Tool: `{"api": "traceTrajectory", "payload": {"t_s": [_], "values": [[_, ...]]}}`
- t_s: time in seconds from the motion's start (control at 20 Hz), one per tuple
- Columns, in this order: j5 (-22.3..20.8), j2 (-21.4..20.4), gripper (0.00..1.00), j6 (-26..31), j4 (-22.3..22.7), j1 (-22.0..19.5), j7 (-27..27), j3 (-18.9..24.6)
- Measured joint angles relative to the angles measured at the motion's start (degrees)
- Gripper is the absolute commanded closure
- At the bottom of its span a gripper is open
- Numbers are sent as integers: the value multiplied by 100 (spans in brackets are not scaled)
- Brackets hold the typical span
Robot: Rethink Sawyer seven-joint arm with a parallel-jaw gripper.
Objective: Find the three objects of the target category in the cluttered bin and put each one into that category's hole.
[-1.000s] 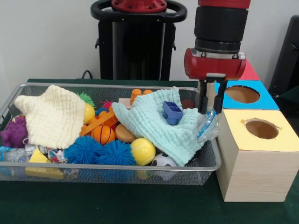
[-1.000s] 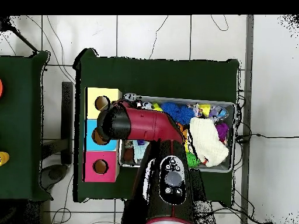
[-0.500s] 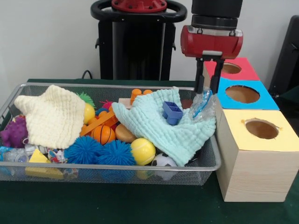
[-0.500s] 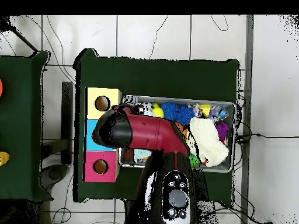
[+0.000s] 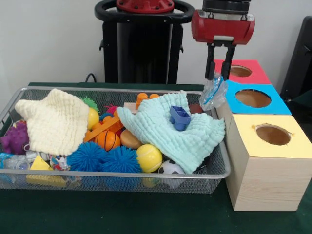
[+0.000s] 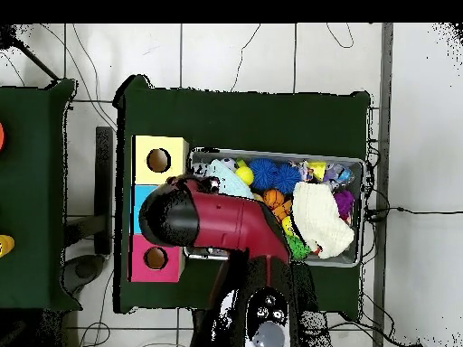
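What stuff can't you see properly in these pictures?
- Under the green cloth and cream cloth, front view: the toys they cover.
- The blue box, overhead view: the arm covers its hole.
- The clear crinkly bag in the tool, overhead view: the arm covers it.

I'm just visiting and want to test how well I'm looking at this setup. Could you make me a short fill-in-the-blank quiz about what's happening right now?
1. The gripper holds a crumpled clear ____ bag above the wire bin's corner.
2. The box nearest the camera in the front view has a ____ top with a round hole.
3. A small blue block lies on the pale ____ cloth.
4. The cream cloth lies at the bin's ____ end in the front view.

Missing words: plastic; yellow; green; left
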Motion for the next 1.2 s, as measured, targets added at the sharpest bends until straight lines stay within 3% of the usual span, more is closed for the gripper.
{"api": "traceTrajectory", "payload": {"t_s": [0.6,1.2], "values": [[256,-281,100,394,201,538,35,-239],[483,-209,100,393,202,604,35,-271]]}}
